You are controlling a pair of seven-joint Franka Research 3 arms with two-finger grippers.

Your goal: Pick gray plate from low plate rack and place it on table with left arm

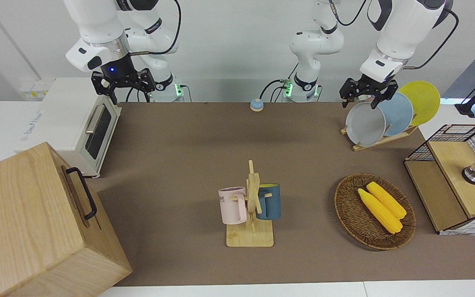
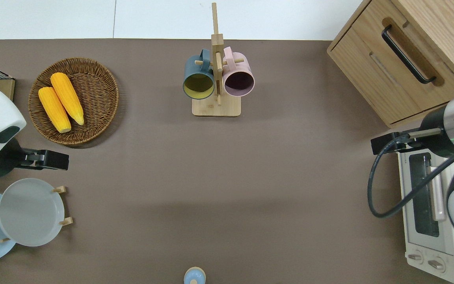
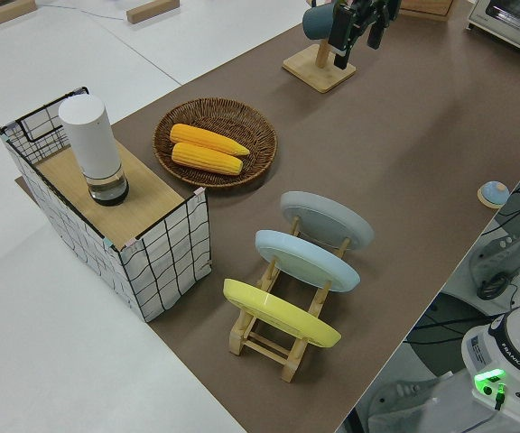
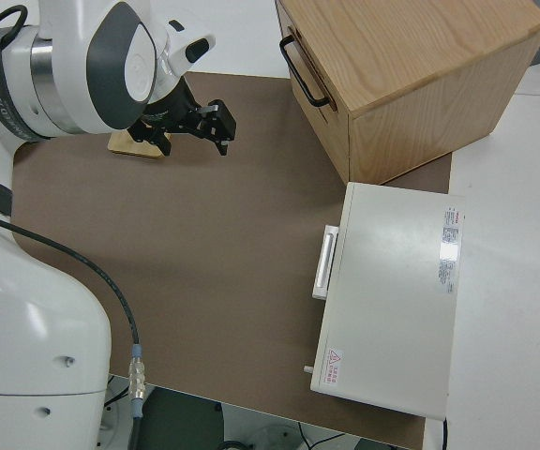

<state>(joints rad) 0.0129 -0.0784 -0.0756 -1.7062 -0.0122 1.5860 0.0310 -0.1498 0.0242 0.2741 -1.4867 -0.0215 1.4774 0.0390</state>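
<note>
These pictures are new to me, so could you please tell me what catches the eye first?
Three plates stand in a low rack at the left arm's end: gray plate, blue, yellow. The left gripper hangs high beside them. Two corn cobs lie in a basket farther out.

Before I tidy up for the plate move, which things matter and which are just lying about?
Job: gray plate, low plate rack, table, left gripper.
Lying about: blue plate, yellow plate, corn basket, mug stand, toaster oven.
</note>
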